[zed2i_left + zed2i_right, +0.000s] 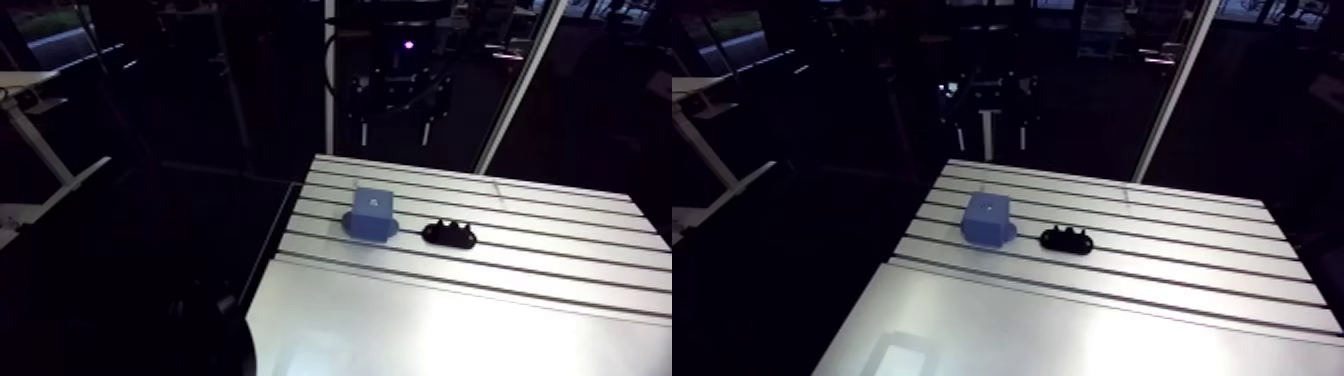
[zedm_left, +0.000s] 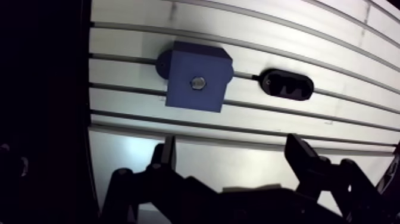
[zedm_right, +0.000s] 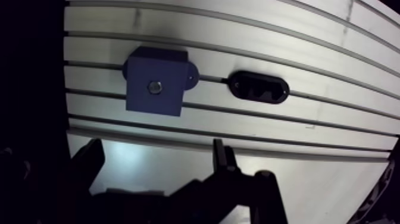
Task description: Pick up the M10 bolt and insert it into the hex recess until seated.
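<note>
Gripper (image 2: 232, 148): fingers wide apart, nothing between them, above the table.
Blue block (image 2: 184, 92): stands on the slotted table (image 2: 333, 128), ahead of the gripper.
Bolt: a small grey round spot (image 2: 197, 83) sits in the middle of the block's top; bolt head or hole, I cannot tell.
Black holder (image 2: 287, 85): just beside the block, apart from it.

The slotted aluminium table (image 1: 560, 300) has parallel grooves running across its top. A black oval piece (image 1: 448, 234) lies flat on the table, over one of its grooves and well in from its edges. The piece seems to carry three small bumps on top, though the dim view leaves that unsure.
</note>
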Controlling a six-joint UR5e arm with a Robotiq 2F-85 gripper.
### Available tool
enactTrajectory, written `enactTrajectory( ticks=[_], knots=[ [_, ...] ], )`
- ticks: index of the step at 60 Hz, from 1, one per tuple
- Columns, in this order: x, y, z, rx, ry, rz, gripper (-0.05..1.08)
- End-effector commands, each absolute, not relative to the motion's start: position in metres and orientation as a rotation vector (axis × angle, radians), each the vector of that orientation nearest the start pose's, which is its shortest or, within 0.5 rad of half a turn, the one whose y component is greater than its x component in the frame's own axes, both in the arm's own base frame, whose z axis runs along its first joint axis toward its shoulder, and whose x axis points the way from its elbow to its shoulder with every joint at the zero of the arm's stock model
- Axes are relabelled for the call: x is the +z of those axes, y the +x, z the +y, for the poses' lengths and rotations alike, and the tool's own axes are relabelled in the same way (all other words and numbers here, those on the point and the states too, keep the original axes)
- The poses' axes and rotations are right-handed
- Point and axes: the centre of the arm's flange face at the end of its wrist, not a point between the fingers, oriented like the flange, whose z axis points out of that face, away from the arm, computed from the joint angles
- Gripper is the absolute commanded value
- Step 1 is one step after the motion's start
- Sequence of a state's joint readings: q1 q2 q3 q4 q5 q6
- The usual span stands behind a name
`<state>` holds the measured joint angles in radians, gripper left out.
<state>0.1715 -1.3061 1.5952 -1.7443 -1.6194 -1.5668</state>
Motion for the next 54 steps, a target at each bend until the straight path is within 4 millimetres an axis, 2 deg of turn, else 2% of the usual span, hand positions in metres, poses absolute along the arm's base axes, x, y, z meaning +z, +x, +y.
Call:
enactTrajectory(
  ticks=[1, 10, 20, 29, 33, 45, 54],
  knots=[
    [0.396, -0.543, -0.209, 0.105, -0.201, 3.06, 0.01],
    [0.411, -0.547, -0.19, 0.104, -0.163, 3.075, 0.01],
    [0.44, -0.546, -0.144, 0.088, -0.081, 3.121, 0.01],
    [0.456, -0.54, -0.131, 0.07, -0.053, 3.145, 0.01],
    [0.469, -0.536, -0.116, 0.066, -0.007, 3.165, 0.01],
    [0.488, -0.525, -0.108, 0.032, 0.026, 3.187, 0.01],
    [0.487, -0.522, -0.099, 0.024, 0.064, 3.18, 0.01]
  ],
)
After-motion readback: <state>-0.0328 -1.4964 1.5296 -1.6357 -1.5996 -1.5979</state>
